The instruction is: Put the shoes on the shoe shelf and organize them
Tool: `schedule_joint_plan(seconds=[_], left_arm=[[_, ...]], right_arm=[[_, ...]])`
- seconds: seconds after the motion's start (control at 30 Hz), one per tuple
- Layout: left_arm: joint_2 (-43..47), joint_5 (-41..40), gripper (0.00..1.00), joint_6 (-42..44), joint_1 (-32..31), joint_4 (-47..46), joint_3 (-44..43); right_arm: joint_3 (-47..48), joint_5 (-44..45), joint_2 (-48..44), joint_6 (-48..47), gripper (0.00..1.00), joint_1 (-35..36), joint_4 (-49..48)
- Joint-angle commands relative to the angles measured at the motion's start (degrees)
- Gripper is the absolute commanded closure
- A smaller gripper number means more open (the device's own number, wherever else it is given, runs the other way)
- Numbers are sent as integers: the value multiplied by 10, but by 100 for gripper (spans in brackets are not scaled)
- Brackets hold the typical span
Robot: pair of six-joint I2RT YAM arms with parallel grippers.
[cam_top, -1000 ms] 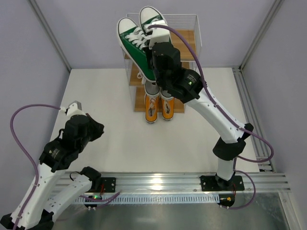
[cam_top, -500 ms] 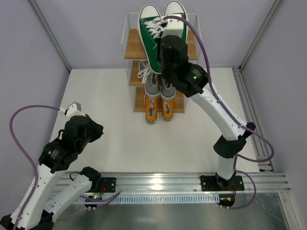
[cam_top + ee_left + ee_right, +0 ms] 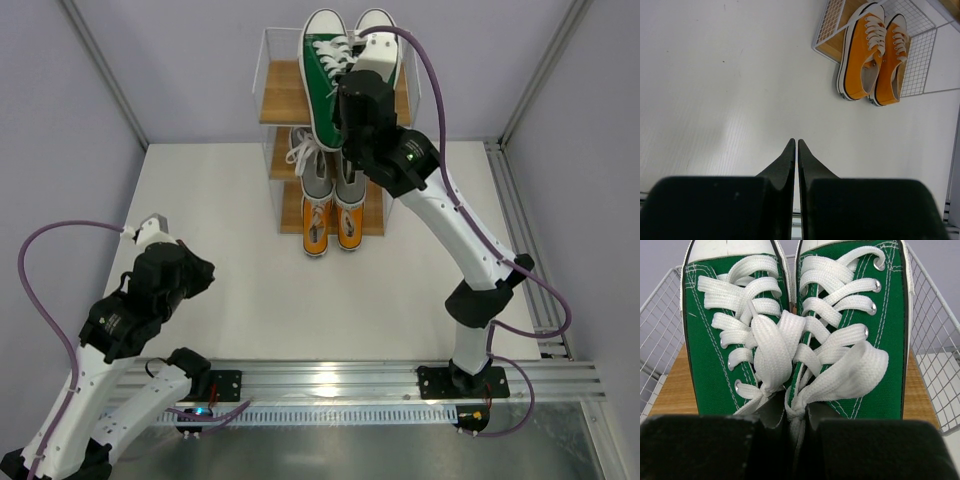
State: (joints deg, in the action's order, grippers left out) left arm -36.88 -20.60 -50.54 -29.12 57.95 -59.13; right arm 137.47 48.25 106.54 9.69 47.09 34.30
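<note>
My right gripper (image 3: 797,410) is shut on the inner collars and laces of the green shoes (image 3: 710,365), holding the pair together. In the top view the green shoes (image 3: 322,75) hang over the top board of the shoe shelf (image 3: 283,96), toes pointing away; whether they touch the board I cannot tell. The grey shoes (image 3: 333,180) sit on the middle tier. The orange shoes (image 3: 333,222) sit on the bottom tier, heels sticking out. My left gripper (image 3: 795,143) is shut and empty, well above the table at the near left (image 3: 203,270), with the orange shoes (image 3: 865,55) ahead of it.
White wire walls (image 3: 935,330) rise on both sides of the top board (image 3: 670,390). The shelf's wire side (image 3: 830,17) shows in the left wrist view. Metal frame posts (image 3: 100,70) stand at the back corners, and a rail (image 3: 525,230) runs along the table's right edge.
My right arm has carried the green pair to the right and farther back, turning it straight over the top board. The left arm has stayed put.
</note>
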Motion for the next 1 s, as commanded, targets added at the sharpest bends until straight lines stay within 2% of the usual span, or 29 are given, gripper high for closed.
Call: schedule_joint_plan(seconds=[0.0,0.43,0.47,0.53,0.6,0.63,0.7,0.73,0.83,0.87,0.97], left_arm=[[4,-15,99,6,1,4,-19],[5,-24,100,11,1,11,-26],[6,-24,100,10,1,10,-27],[5,-25,100,10,1,10,-28],[4,-25,100,10,1,11,-30],[3,-24,100,10,1,10,-32],[1,-24,100,10,1,9,-35],[1,-24,99,10,1,10,-37],[-1,-24,100,11,1,10,-42],[-1,-25,100,11,1,12,-44],[-6,-23,99,13,1,13,-56]], right_arm=[[39,-3,-13,34,96,-7,-96],[15,-63,-1,69,95,-39,-100],[11,-65,-2,69,86,-39,-104],[10,-69,-3,70,80,-42,-107],[10,-77,-2,68,71,-45,-113],[10,-78,-3,68,58,-46,-114],[10,-80,-5,67,48,-47,-119],[9,-84,-7,63,37,-47,-122],[8,-97,-14,59,25,-47,-135],[8,-100,-21,54,18,-46,-142],[8,-114,-41,46,11,-47,-157]])
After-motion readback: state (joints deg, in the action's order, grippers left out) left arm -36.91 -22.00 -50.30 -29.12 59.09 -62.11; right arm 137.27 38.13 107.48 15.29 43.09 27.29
